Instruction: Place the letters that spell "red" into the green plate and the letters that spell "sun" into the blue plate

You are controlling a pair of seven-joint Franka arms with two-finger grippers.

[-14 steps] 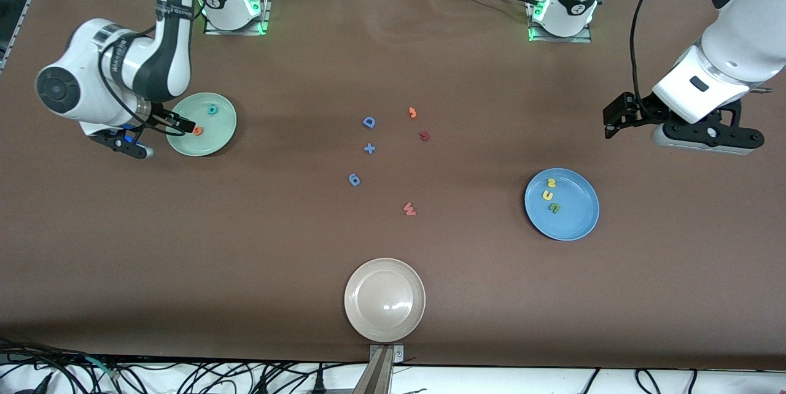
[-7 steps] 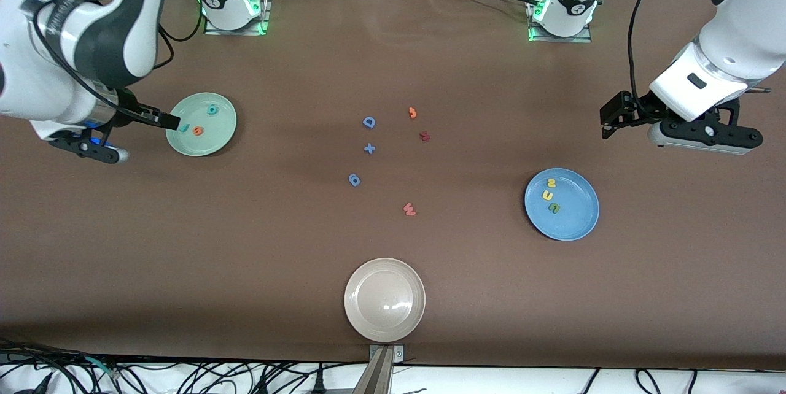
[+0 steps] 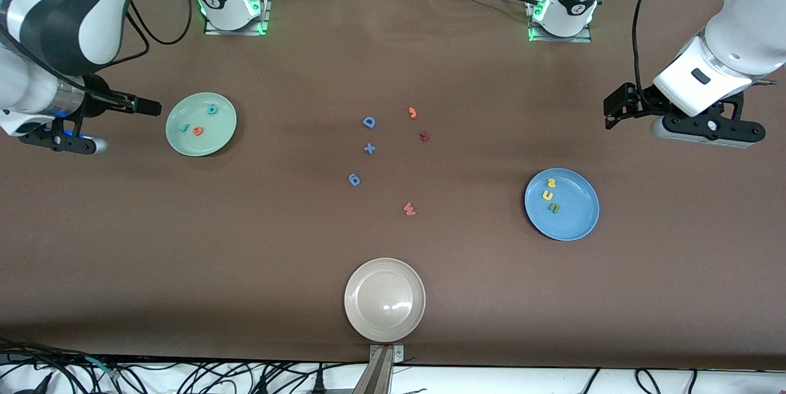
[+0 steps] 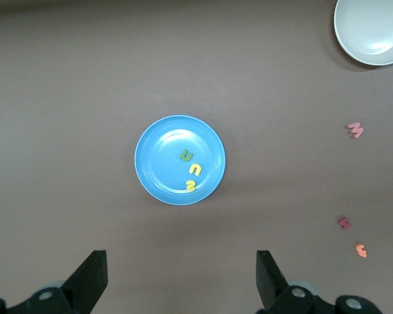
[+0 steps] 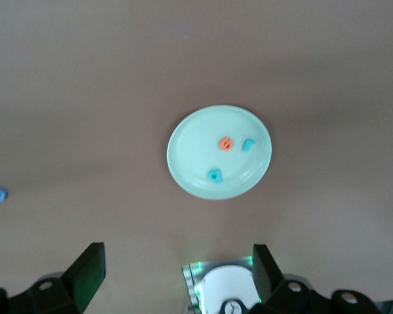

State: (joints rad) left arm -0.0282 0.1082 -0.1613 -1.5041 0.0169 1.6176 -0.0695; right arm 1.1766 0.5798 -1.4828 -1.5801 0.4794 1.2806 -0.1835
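Note:
The green plate [image 3: 218,127] holds a teal "d" [image 3: 212,110], a teal "r" [image 3: 184,127] and an orange "e" [image 3: 197,131]. The right wrist view shows the same plate [image 5: 190,150] from above with the three letters in it. My right gripper [image 3: 150,107] hangs open and empty over bare table beside this plate. In the blue plate [image 3: 577,216] lie a yellow "2" [image 3: 551,183], a yellow "u" [image 3: 546,195] and a green "n" [image 3: 554,208]. My left gripper [image 3: 614,113] is open and empty, raised over bare table toward the left arm's end.
A beige plate [image 3: 368,314] sits by the table edge nearest the front camera. Loose letters lie mid-table: a blue "D" [image 3: 368,122], a blue plus [image 3: 369,148], a blue "6" [image 3: 354,180], an orange "3" [image 3: 412,113], a dark red letter [image 3: 424,135] and a pink "w" [image 3: 409,209].
My right gripper has lifted off the green plate and drawn back toward its end of the table, uncovering the teal "r" in the plate. The left gripper has hardly moved.

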